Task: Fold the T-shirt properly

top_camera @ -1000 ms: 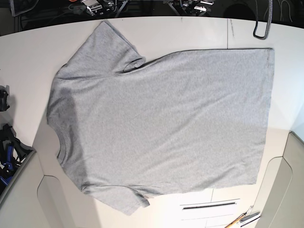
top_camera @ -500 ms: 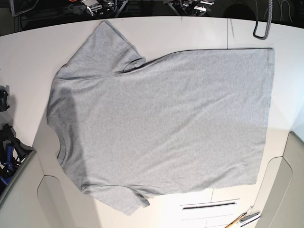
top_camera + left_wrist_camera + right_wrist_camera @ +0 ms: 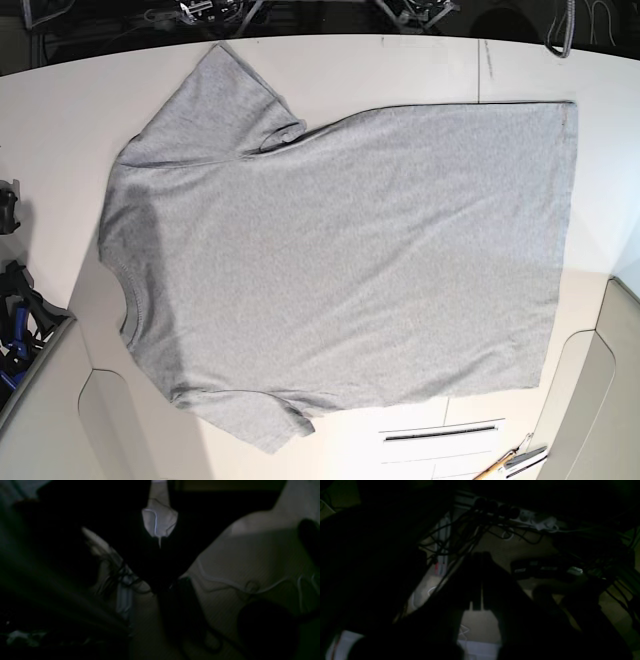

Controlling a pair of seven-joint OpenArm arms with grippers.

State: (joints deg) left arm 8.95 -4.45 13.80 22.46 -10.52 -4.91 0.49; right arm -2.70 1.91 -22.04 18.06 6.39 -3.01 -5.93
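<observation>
The T-shirt (image 3: 340, 260) lies spread flat on the white table (image 3: 60, 120), plain heather-grey side up. Its ribbed neck (image 3: 128, 300) points left and its hem (image 3: 562, 240) points right. One sleeve (image 3: 215, 100) reaches toward the far edge, the other (image 3: 255, 425) toward the near edge. Neither gripper appears in the base view. Both wrist views are very dark and look below table level. The left gripper (image 3: 160, 587) and the right gripper (image 3: 482, 557) are black silhouettes, jaws together, holding nothing.
A pen and small tools (image 3: 512, 462) lie at the near right corner beside a slot (image 3: 440, 432) in the table. Black and blue gear (image 3: 14, 320) sits at the left edge. Cables and a power strip (image 3: 535, 520) lie on the floor.
The black cable loop that hung onto the table's far right edge has pulled up a little. The T-shirt has not moved.
</observation>
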